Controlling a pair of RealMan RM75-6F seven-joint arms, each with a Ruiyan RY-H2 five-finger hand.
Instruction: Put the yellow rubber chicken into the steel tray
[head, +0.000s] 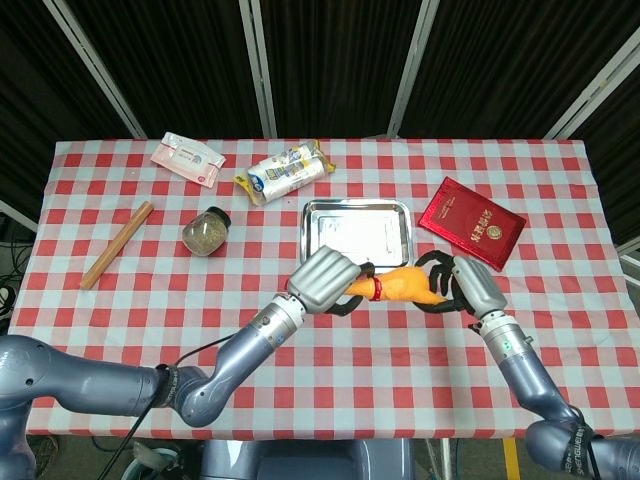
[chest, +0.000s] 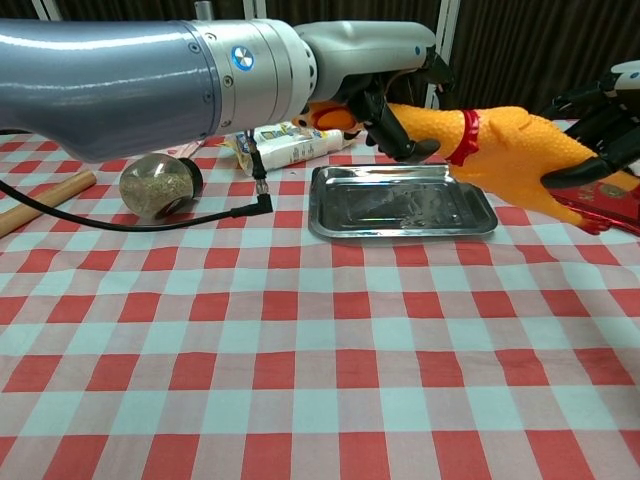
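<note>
Chicken (head: 402, 286) was what I had off the table at that moment, the yellow rubber one, held up between both hands and lying roughly level. My left hand (head: 325, 279) was clenched around its neck and head end, fingers wrapped just short of the red collar; in the chest view that same hand (chest: 385, 75) covered the head, with the orange beak poking out on the far side. My right hand (head: 462, 285) had its dark fingers curled around the tail end of the body, and in the chest view those fingers (chest: 590, 135) lay against the back of the body, so I counted it as grasping the toy too.

From the head view the toy hung just in front of the near rim of the steel tray (head: 357, 231), not inside it. The chest view showed it above the tray's (chest: 400, 203) far right part, clear of the metal.

Around it on the checked cloth I saw a red booklet (head: 471, 222) to the right of the tray, a wrapped packet (head: 285, 172) and a wipes pack (head: 187, 160) further back, a round jar (head: 207, 231) and a wooden stick (head: 117, 244) off to the left.
</note>
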